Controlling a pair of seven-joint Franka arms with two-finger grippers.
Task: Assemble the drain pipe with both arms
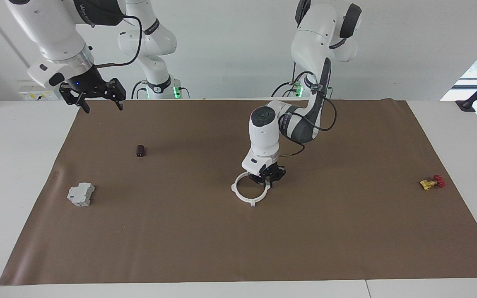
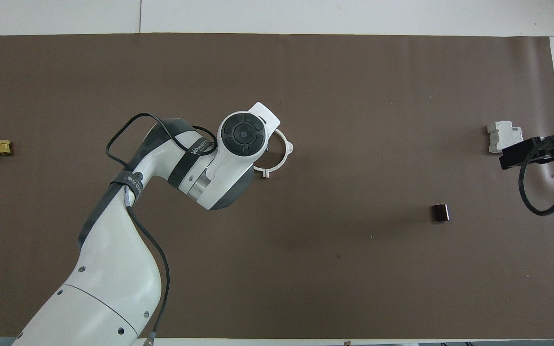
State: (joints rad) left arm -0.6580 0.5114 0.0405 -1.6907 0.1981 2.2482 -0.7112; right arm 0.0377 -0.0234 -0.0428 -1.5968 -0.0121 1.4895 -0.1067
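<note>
Two arms share a brown mat (image 1: pixel 346 231) with no bins or trays on it, only loose parts. Raised over the mat's edge at the right arm's end hangs the right gripper (image 1: pixel 99 105), fingers spread and empty. Nearest the robots lies a small dark cylinder (image 1: pixel 140 150). Farther out, at mid-mat, the left gripper (image 1: pixel 268 182) is down with fingertips slightly apart, apparently pinching the rim of the white drain pipe (image 1: pixel 242 196) ring. A grey box (image 1: pixel 80 194) and a red-and-yellow valve (image 1: pixel 432 182) sit toward opposite ends.

left claw (image 1: pixel 268 181) closed low, right claw (image 1: pixel 99 102) open, raised
</note>
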